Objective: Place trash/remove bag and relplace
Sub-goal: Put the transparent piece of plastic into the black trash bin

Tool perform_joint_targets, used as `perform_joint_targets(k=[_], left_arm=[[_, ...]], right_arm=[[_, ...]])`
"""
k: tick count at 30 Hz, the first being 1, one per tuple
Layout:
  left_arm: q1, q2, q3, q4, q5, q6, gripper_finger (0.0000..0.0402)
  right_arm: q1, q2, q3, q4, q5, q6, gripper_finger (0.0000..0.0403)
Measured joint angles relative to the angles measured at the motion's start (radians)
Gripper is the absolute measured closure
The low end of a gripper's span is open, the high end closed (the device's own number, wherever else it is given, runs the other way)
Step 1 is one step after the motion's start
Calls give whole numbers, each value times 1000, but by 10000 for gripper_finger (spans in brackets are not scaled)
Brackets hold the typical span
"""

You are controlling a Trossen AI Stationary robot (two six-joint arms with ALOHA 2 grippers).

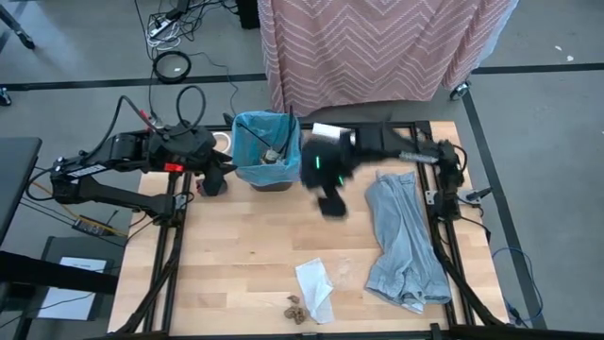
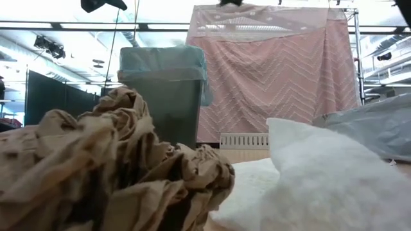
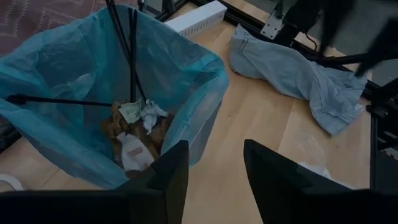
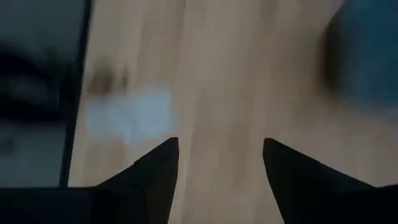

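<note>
A small bin lined with a blue bag [image 1: 266, 151] stands at the table's far middle. Inside it lie crumpled brown and white trash [image 3: 134, 127] and thin dark sticks [image 3: 127, 50] that lean on the bag's rim. More trash lies near the table's front edge: a white crumpled paper [image 1: 314, 286] and a brown lump [image 1: 294, 308]. Both fill the front of the low view, the brown lump [image 2: 109, 173] beside the white paper [image 2: 308, 179]. My left gripper [image 3: 214, 168] hangs open just left of the bin. My right gripper [image 4: 219, 155], open and empty, hangs above bare table right of the bin.
A pale grey-blue crumpled pair of jeans [image 1: 404, 241] lies along the table's right side. A white slatted box [image 1: 330, 130] sits at the far edge just right of the bin. A pink patterned cloth [image 1: 377, 47] hangs beyond the table. Bare wood [image 1: 245, 255] lies between the bin and the front scraps.
</note>
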Motion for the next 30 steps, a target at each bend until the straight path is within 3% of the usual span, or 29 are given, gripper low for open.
perform_joint_targets(k=[2, 9, 15, 21, 24, 30], left_arm=[[0, 0, 0, -2, 0, 0, 239], [0, 0, 0, -5, 30, 0, 239], [0, 0, 0, -5, 49, 0, 239], [0, 0, 0, -3, 48, 0, 239], [0, 0, 0, -3, 48, -2, 239], [0, 2, 0, 0, 35, -4, 239]], right_arm=[[88, 0, -75, -63, 39, 34, 181], [316, -6, -513, 177, 83, 212, 187], [403, -6, -816, 353, 80, 478, 188], [467, -6, -983, 709, 144, 656, 181], [495, -7, -998, 796, 230, 703, 181], [547, -6, -999, 805, 598, 736, 179]])
